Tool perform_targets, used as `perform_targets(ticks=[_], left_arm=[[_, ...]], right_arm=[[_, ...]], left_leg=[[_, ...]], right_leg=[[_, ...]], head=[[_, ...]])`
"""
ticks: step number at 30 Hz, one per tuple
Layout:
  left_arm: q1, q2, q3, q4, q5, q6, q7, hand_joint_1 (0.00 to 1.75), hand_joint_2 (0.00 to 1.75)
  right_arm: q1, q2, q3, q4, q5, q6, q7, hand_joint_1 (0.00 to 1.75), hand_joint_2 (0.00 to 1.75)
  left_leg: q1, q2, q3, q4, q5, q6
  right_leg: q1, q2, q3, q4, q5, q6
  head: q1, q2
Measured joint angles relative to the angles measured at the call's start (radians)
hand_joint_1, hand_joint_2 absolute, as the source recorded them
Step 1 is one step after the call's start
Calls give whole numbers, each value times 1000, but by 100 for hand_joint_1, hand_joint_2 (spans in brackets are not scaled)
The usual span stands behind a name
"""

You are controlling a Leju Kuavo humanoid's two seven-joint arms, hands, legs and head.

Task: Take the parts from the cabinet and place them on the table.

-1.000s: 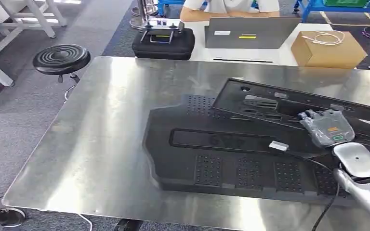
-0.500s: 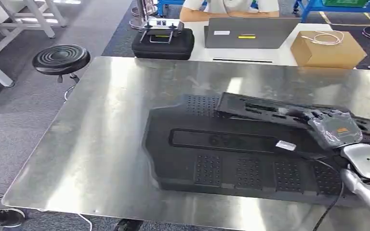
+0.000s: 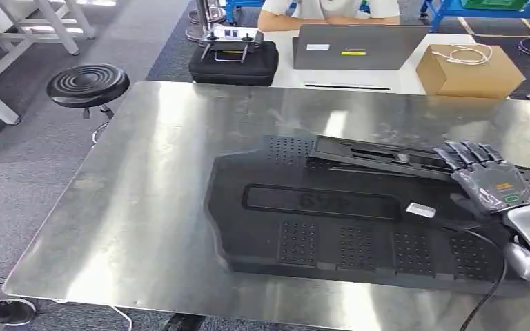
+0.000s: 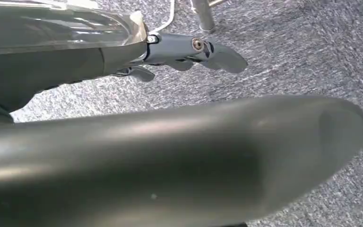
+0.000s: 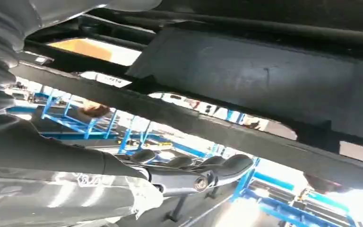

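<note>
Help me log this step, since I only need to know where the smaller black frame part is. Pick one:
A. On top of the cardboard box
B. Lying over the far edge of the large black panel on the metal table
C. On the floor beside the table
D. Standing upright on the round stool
B: the smaller black frame part lies low across the far edge of the large black panel on the metal table, with the right hand at its end.

Glossy brushed-metal table [image 3: 145, 193] (streaked reflections), matt perforated black plastic parts [image 3: 331, 227]

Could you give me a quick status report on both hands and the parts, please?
Right hand resting on thin black frame part, grip unclear. Frame lies on large black panel on steel table. Left hand hanging, holding nothing.
</note>
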Motion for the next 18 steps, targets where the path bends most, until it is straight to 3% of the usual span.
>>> perform_targets(ticks=[6,10,12,16,18], left_arm=[[2,0,0,0,0,1,-4,0,0],[7,2,0,0,0,7,-11,0,0],[12,3,1,0,0,9,-14,0,0],[20,5,2,0,0,13,-21,0,0],[25,6,2,0,0,14,-26,0,0]], right_arm=[[-1,-45,18,-41,-45,74,-39,0,0],[-7,-117,42,-112,-160,210,-53,0,0],[-7,-166,45,-167,-223,245,-47,0,0],[53,-273,13,-302,-353,219,-28,0,0],[132,-325,-41,-387,-429,170,-38,0,0]], left_leg=[[0,0,0,0,0,0],[-1,0,0,0,0,0],[-1,0,0,0,0,0],[-1,-2,0,0,-1,1],[-1,-2,-1,0,-2,3]], right_leg=[[0,0,0,0,0,0],[-1,-1,0,0,0,0],[-1,-1,0,0,0,0],[-1,-3,0,-1,0,0],[-1,-4,0,-1,-1,1]], head=[[0,0],[0,0],[0,0],[0,0],[0,0]])
